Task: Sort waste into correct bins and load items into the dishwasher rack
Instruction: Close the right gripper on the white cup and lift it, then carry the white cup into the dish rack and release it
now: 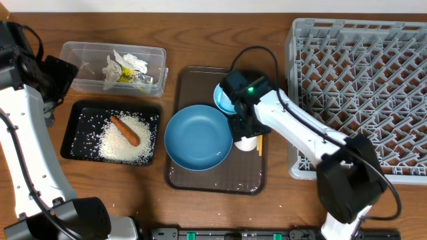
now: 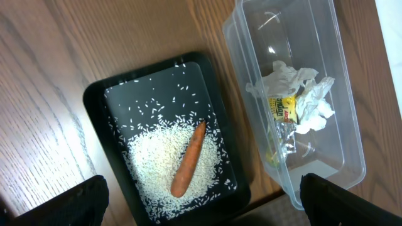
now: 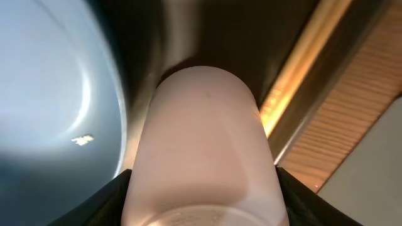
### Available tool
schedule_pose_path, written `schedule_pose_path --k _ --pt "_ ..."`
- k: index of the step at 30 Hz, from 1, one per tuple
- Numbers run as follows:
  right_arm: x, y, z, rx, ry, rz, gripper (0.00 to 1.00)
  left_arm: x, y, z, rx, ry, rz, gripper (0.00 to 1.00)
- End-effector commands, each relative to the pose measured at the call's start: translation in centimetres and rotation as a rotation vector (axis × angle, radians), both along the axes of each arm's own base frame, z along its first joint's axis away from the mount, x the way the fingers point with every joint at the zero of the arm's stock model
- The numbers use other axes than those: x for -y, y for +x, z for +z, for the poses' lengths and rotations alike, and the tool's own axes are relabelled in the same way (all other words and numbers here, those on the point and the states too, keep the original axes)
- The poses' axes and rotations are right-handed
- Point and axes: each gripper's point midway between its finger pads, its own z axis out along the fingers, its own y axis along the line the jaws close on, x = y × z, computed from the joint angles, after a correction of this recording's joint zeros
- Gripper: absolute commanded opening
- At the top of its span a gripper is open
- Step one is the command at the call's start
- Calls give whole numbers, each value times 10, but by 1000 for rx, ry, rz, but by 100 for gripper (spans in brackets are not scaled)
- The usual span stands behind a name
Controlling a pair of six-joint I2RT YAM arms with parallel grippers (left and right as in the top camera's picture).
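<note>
Right gripper [image 1: 244, 127] is low over the brown serving tray [image 1: 200, 83], jaws set against both flanks of the whitish cup [image 3: 204, 144]. The cup sits at the tray's right edge between the dark-blue bowl [image 1: 198, 137] and the chopsticks [image 1: 260, 144], and I read it as gripped. Left gripper [image 2: 201, 188] hangs spread and empty above the black tray [image 2: 100, 107]. To do this well, I should lift straight up before swinging right, clear the bowl rim and the left wall of the dishwasher rack [image 1: 360, 93], then lower the cup between pegs, not onto them.
</note>
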Motion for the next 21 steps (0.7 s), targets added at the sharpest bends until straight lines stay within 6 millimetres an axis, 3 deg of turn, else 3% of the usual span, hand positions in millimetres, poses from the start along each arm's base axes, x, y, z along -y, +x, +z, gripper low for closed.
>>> schedule_pose_path --k 1,5,8,14,21 --pt "-2 19 58 154 82 27 59 -3 -1 -1 -6 3 15 99" --pt "26 37 101 278 109 -29 59 -3 -1 -1 -6 3 15 99" --pt "64 52 133 373 129 -104 59 -3 -1 -1 -6 3 15 99" --pt "187 76 180 558 59 -429 59 -3 -1 -1 -6 3 15 99" --pt "328 75 192 653 -11 -831 59 -3 -1 -1 -6 3 15 99"
